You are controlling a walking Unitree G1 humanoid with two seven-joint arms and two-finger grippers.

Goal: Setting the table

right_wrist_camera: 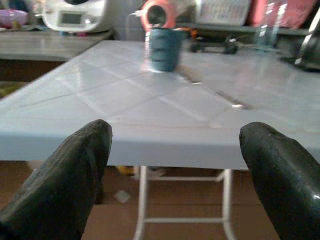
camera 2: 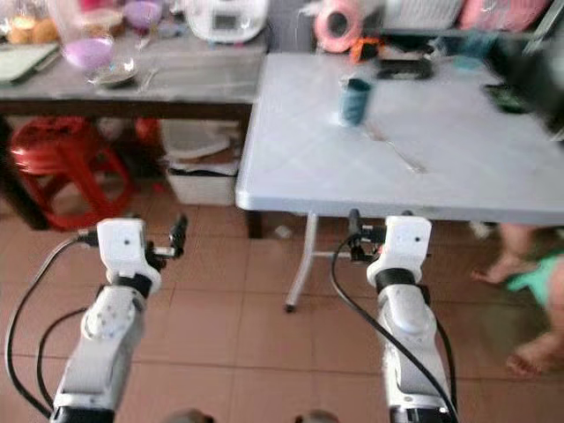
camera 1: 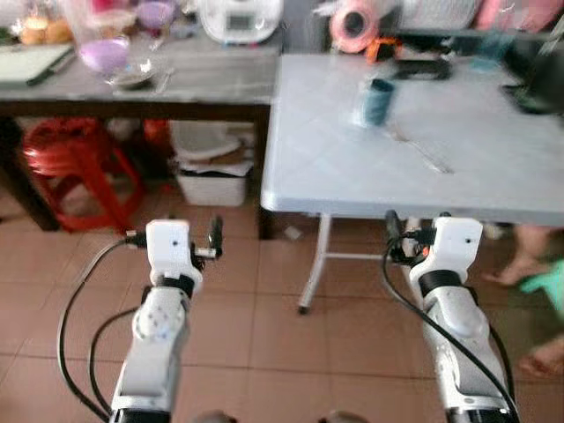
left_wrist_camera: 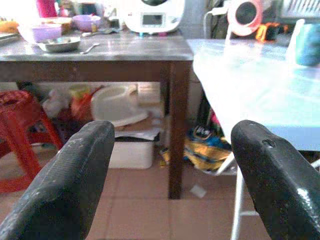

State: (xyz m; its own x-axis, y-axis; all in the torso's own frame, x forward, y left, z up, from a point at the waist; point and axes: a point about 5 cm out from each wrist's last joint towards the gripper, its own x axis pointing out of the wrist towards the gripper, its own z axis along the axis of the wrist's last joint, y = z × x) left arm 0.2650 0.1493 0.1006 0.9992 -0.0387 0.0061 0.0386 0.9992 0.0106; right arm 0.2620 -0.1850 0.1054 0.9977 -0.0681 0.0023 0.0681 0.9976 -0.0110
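A teal cup (camera 1: 379, 101) stands upright on the pale folding table (camera 1: 352, 181), toward its far side. A metal utensil (camera 1: 421, 152) lies just right of the cup, nearer me. My left gripper (left_wrist_camera: 172, 131) is open and holds nothing. It hovers over the tiled floor, short of the table's left corner. My right gripper (right_wrist_camera: 176, 129) is also open with nothing in it, level with the table's front edge and facing the teal cup (right_wrist_camera: 164, 48).
A dark wooden table (camera 1: 176, 97) on the left carries a metal bowl (camera 1: 132, 75), a purple-filled container (camera 1: 104, 53) and a white cooker (camera 1: 238, 18). Under it stand a red stool (camera 1: 75, 154) and a white bin (camera 1: 211, 181). A person's feet (camera 1: 520, 264) are at the right.
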